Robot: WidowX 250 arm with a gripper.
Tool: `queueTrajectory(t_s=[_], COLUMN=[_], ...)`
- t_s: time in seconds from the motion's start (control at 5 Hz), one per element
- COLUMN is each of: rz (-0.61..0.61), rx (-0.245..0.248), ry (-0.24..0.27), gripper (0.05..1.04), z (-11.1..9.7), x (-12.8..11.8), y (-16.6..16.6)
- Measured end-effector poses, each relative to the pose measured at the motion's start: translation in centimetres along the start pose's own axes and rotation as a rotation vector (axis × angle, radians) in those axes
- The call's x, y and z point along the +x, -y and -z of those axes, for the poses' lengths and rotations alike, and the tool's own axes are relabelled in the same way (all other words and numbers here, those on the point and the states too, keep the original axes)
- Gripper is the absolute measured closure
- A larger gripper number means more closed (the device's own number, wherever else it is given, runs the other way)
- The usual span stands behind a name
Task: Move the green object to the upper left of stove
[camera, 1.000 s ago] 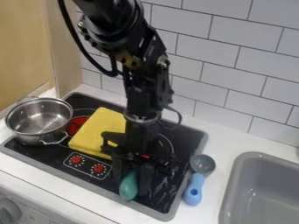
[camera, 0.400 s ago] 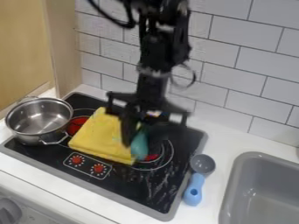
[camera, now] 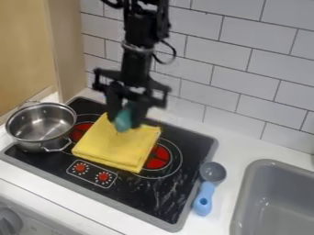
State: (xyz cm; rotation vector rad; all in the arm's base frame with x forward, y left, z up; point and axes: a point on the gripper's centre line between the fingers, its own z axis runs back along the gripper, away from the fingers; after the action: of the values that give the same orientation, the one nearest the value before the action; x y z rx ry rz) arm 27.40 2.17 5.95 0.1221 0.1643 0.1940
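1. Green object (camera: 122,120): we find it between the two fingers of the black gripper (camera: 126,116), above the far part of the folded yellow cloth (camera: 113,146) on the stovetop (camera: 138,189).
2. Gripper state: we record it as grasping the green object, its fingers parted by roughly that object's width, one on each side.
3. Attitude: we note the gripper pointing down, with the object's rounded lower end protruding between the fingers.
4. Contact with cloth: we cannot tell whether object or fingertips touch it.
5. Steel pot (camera: 42,123): we place it left of the cloth.
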Motion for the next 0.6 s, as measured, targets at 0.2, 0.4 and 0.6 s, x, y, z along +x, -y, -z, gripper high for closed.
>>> queueTrajectory(t_s=[0.2, 0.4, 0.6], rz=[-0.03, -0.059, -0.111], rx=[0.041, 0.033, 0.01], ry=[0.005, 0.032, 0.047], gripper=[0.659, 0.659, 0.659], z=[0.7, 1.2, 2.2], x=[2.7, 5.9, 8.4], y=[-2.9, -4.8, -6.5])
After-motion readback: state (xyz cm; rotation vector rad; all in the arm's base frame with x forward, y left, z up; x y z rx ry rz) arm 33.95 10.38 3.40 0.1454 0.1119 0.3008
